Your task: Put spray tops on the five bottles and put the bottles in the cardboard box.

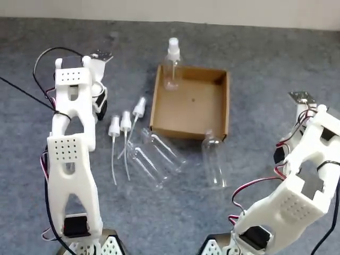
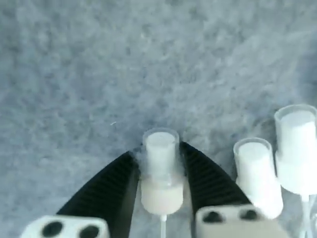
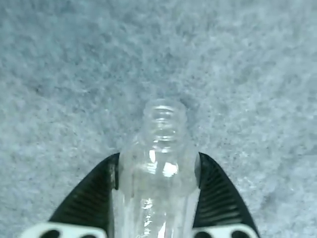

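My left gripper (image 2: 158, 151) is shut on a white spray top (image 2: 161, 168), its head pointing away over the grey carpet. Two more spray tops (image 2: 255, 171) (image 2: 297, 148) lie just beside it. My right gripper (image 3: 158, 157) is shut on a clear open-necked bottle (image 3: 161, 163). From above, three loose spray tops (image 1: 126, 121) lie beside the left arm (image 1: 74, 106). Two clear bottles (image 1: 159, 151) lie next to them, and a third (image 1: 215, 159) lies by the cardboard box (image 1: 194, 109). A capped bottle (image 1: 172, 66) stands in the box's far left corner.
The right arm (image 1: 308, 154) is folded at the right edge, well away from the box. Dip tubes (image 1: 113, 159) trail from the loose tops toward the front. Grey carpet covers the whole surface, with open room right of the box.
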`<move>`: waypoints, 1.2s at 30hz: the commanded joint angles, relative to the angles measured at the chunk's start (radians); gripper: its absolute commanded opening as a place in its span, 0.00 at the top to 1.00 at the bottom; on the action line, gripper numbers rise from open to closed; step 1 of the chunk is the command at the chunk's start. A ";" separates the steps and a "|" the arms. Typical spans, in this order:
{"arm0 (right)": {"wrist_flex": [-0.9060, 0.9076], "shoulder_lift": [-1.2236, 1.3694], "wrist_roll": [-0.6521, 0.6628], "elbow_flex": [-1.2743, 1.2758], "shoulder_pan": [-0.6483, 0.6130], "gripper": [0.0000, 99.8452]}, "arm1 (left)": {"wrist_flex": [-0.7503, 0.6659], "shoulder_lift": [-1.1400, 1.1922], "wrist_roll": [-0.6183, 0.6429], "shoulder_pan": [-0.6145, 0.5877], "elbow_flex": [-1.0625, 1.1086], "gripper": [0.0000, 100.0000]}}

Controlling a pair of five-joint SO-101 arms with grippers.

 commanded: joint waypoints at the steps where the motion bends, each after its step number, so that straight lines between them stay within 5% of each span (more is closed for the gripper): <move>1: 0.016 -0.082 -0.012 -0.010 0.007 0.99 | 0.012 -0.061 -0.009 -0.015 -0.022 1.00; 12: 0.209 -0.242 -0.094 -0.183 -0.042 0.99 | 0.023 -0.584 0.107 0.016 0.248 1.00; 22: 0.194 -0.693 -0.419 -0.053 -0.556 0.99 | -0.057 -1.216 0.180 0.145 0.730 1.00; 28: -0.084 -0.990 -0.546 0.300 -0.857 0.99 | -0.275 -1.724 0.267 0.203 1.135 1.00; 36: -0.503 -1.214 -0.571 0.788 -1.187 1.00 | -0.686 -2.249 0.562 0.202 1.557 1.00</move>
